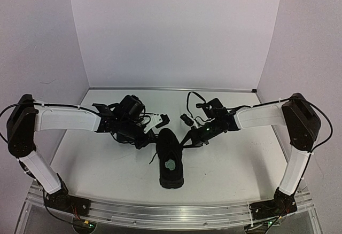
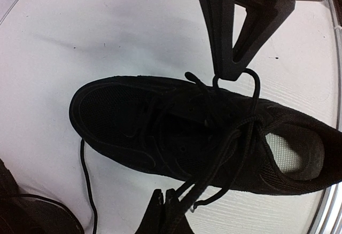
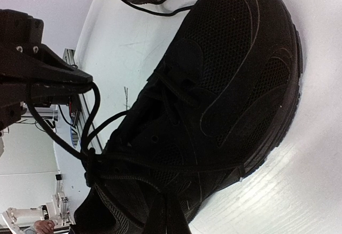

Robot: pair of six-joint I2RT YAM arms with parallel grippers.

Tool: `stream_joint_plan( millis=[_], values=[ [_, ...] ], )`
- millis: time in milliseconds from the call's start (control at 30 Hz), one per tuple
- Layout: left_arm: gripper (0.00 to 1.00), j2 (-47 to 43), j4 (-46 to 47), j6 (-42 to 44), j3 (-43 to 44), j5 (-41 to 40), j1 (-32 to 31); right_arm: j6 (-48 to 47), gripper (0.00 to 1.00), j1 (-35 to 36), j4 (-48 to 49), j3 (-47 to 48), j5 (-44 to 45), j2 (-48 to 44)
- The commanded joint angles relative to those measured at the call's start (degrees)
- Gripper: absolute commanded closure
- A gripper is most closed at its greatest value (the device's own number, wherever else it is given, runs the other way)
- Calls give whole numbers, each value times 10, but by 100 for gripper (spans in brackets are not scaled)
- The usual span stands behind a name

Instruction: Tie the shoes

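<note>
At the surface [image 1: 235, 164] centre, the shoe [image 1: 170, 159] sits upright. The left tool [image 2: 167, 210] and the right tool [image 3: 166, 217] each clench a lace [image 2: 255, 92] strand. Step: probably tightening the knot. Next: pull outward evenly.

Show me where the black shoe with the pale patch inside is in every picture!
Top external: the black mesh sneaker with the pale patch inside is in the middle, toe pointing away.
Left wrist: it lies across the middle, toe left, patch right.
Right wrist: it fills most of the picture, toe up, patch hidden.
Shared landmark: the left arm's black fingers, pinching a thin black lace.
</note>
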Motion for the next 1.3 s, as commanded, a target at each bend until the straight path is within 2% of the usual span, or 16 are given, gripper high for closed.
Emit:
stream_joint_plan(
  millis=[0, 367, 1267],
  values=[
    [100, -28, -9, -5, 4, -10, 11, -8, 100, 2, -6, -12, 30, -36],
    [100, -48, -19, -16, -18, -43, 21, -17, 100, -15, -24, -48, 72, -70],
    [100, -53, -40, -26, -34, -63, 55, -36, 100, -43, -44, -87, 96, -79]
  ],
)
